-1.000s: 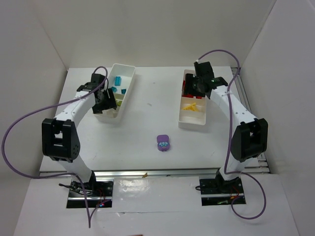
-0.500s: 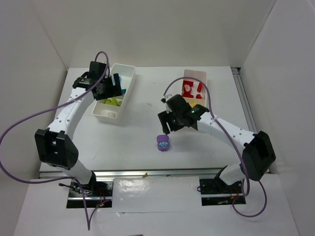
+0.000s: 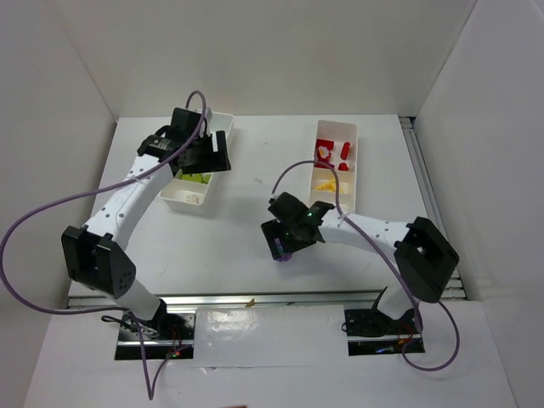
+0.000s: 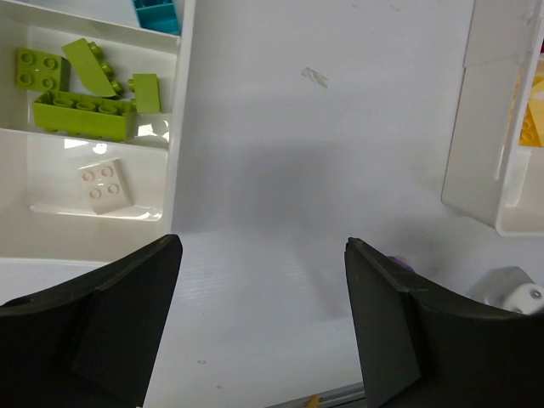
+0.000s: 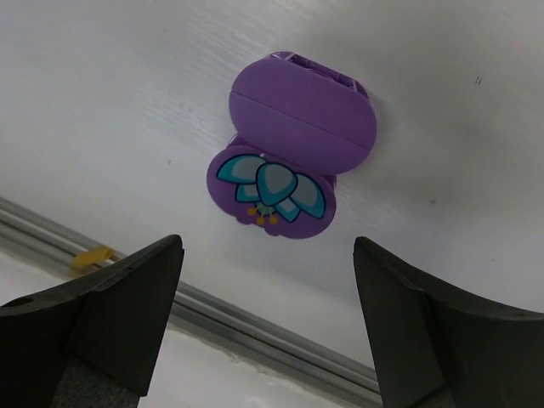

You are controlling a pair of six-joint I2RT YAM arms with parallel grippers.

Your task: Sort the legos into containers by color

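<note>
The purple rounded piece (image 3: 283,250) with a teal flower lies on the table near the front edge; it shows clearly in the right wrist view (image 5: 293,144). My right gripper (image 3: 286,237) (image 5: 268,255) hangs open and empty just above it, fingers on either side. My left gripper (image 3: 210,158) (image 4: 263,255) is open and empty beside the left white tray (image 3: 180,199) (image 4: 174,127). That tray holds lime green bricks (image 4: 83,113), a white brick (image 4: 106,185) and a teal brick (image 4: 157,13). The right tray (image 3: 338,125) holds red bricks (image 3: 345,153) and yellow bricks (image 3: 325,184).
A metal rail (image 5: 255,340) runs along the table's front edge just beyond the purple piece. White walls enclose the table on three sides. The right tray's corner (image 4: 484,127) shows in the left wrist view.
My right arm swung from the right tray down to the purple piece and now hovers over it. My left gripper moved right, from over the left tray to its inner side.
</note>
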